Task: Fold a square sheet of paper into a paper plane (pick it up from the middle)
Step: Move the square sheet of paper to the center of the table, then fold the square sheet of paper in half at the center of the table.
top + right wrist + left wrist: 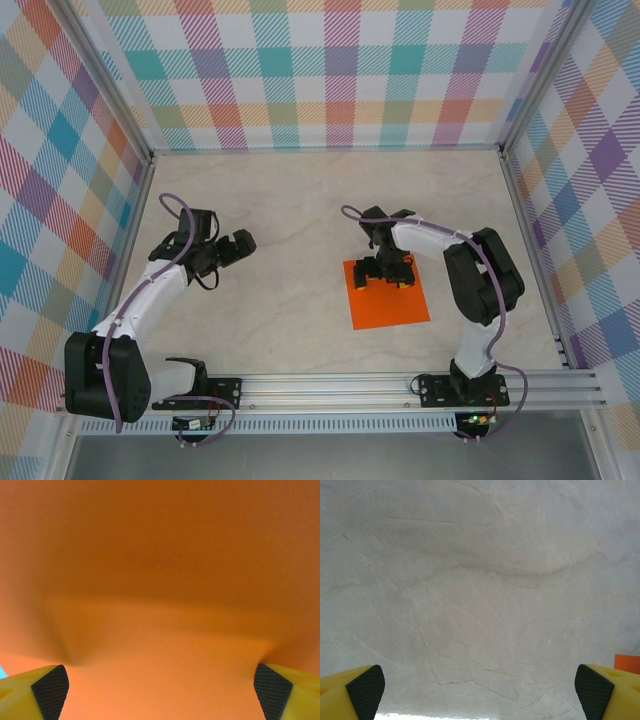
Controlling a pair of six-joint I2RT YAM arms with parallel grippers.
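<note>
Right end effector [385, 270] is down near the middle of the square sheet of paper [392, 300], which lies flat on the desk [300, 190], right of centre, in front of the right arm. From the right wrist, the jaws stand wide, black pads [47, 690] out at either side with orange paper spanning between them. The sheet seems to bulge between the tips, so I read contact or close to it, though blur keeps me unsure. Nothing gripped.

Left end effector [238, 245] hovers wide open over bare desk, well apart to the left.

Step in hand, by my read, is the pick-up, with no fold made yet. Next calls for a gentle close to pinch up a ridge of paper without scrunching it. The spot looks nearer the middle than the far edge, so only a slight shift toward centre may be wanted.
</note>
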